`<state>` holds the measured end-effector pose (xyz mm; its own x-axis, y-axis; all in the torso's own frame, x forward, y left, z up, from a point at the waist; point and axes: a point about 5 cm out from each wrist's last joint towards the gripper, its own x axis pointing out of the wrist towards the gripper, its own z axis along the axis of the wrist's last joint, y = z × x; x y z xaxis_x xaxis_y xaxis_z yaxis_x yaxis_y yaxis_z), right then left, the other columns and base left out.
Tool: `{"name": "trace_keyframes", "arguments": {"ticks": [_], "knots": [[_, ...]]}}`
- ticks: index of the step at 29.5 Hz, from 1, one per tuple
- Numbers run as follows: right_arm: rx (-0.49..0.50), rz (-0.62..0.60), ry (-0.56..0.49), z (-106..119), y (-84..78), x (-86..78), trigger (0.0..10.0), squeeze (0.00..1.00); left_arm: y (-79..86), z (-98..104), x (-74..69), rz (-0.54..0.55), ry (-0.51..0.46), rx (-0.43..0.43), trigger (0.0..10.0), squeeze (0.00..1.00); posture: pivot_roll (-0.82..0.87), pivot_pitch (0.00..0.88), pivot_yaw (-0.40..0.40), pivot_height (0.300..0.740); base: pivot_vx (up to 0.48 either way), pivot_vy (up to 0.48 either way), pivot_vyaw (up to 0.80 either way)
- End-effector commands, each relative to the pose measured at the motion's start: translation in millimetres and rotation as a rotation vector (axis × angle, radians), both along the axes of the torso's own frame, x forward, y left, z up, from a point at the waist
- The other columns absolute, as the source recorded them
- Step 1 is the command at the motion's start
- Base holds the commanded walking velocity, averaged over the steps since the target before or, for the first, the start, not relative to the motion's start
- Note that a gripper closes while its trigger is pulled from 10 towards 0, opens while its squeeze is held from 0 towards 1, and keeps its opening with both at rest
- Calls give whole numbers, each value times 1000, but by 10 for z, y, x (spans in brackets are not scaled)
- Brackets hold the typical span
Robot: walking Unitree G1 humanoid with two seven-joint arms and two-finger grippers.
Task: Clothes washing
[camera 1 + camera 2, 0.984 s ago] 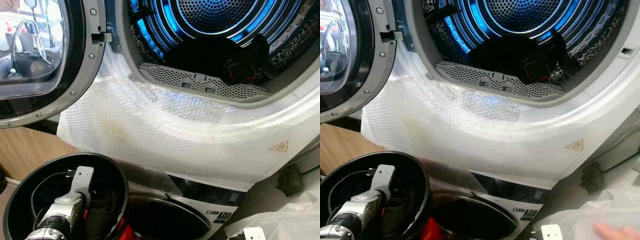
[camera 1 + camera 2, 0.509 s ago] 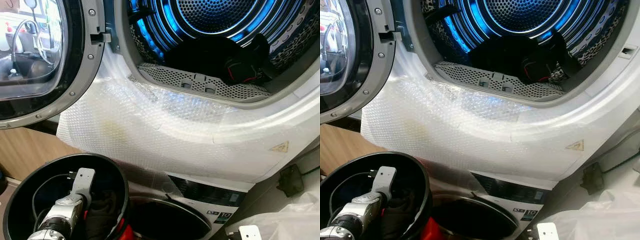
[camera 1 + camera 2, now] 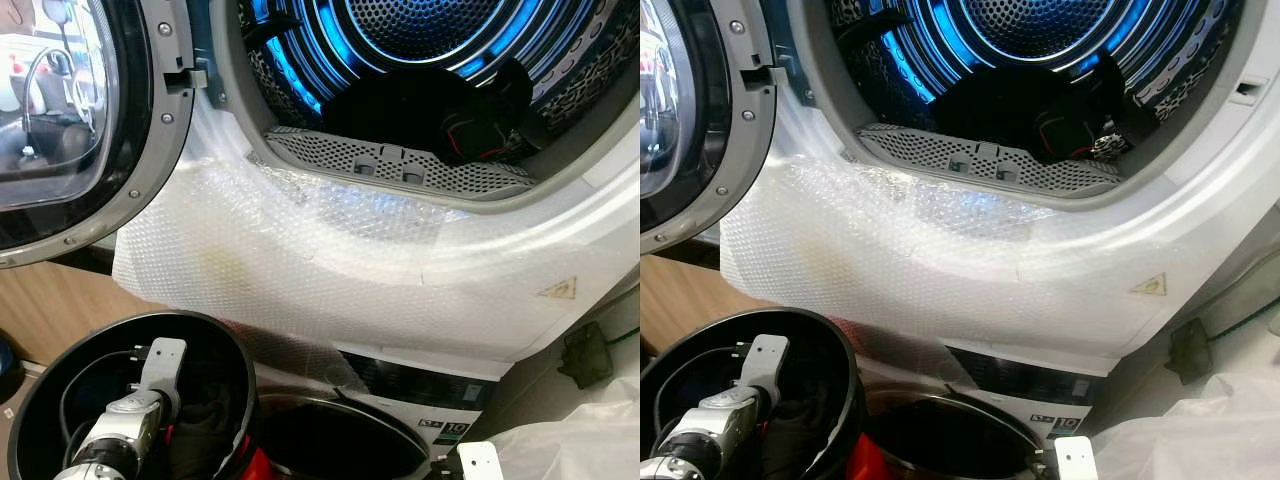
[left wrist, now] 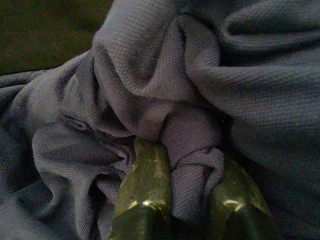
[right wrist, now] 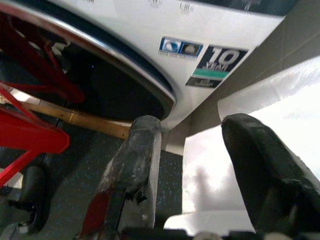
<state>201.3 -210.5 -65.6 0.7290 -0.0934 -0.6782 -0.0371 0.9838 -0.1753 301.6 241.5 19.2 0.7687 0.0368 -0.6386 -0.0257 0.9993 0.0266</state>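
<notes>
My left arm (image 3: 130, 425) reaches down into a black bucket (image 3: 60, 345) at the lower left. In the left wrist view my left gripper (image 4: 192, 160) is shut on a fold of dark blue cloth (image 4: 150, 80). Above, the upper machine's drum (image 3: 420, 30) glows blue and stands open, with dark clothes (image 3: 420, 105) heaped on its floor, one with red trim. My right gripper (image 5: 192, 127) is open with nothing between its fingers, low beside the lower machine's front (image 5: 210, 30). A white part of the right arm (image 3: 470, 462) shows at the bottom edge.
The round door (image 3: 90, 120) hangs open on the left. Bubble wrap (image 3: 300, 260) covers the upper machine's front. The lower machine's door (image 3: 340, 440) sits beside the bucket. A white plastic bag (image 3: 580, 440) lies at the lower right, and a red frame (image 5: 30, 135) lies near the floor.
The white part of my right arm has crept left along the bottom edge. The view has shifted a little. My left arm stays in the bucket.
</notes>
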Motion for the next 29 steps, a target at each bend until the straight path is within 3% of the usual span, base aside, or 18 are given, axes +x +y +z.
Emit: {"name": "trace_keyframes", "arguments": {"ticks": [1,7,8,11,17,23,24,27,29], "knots": [[7,-37,31,-48,-18,-82,10000,0,-2,-36,-44,19,21,-36,0,0,147,0,-42,740,0,0,0],[16,-26,46,-60,2,-88,10000,0,16,99,-16,73,-72,-145,0,0,173,0,-48,740,0,0,0],[17,-19,43,-49,11,-62,10000,0,16,200,-4,99,-139,-194,0,0,179,0,-50,740,0,0,0],[17,-17,40,-37,14,-37,10000,0,11,316,-16,123,-205,-248,0,0,179,0,-51,740,0,0,0],[14,9,29,5,13,43,10000,0,-16,780,-235,227,-406,-369,0,0,221,0,-71,740,0,0,0],[6,29,35,10,14,56,10000,0,-295,1414,-415,94,-672,-549,0,0,253,0,-79,740,0,0,0],[8,32,32,16,28,73,10000,0,-429,1625,-443,3,-760,-616,0,0,257,0,-78,740,0,0,0],[10,33,27,24,44,91,10000,0,-523,1782,-466,-65,-819,-662,0,0,251,0,-73,740,0,0,0],[19,14,19,29,60,105,10000,0,-723,2019,-485,-240,-863,-700,0,0,250,0,-67,740,0,0,0]]}}
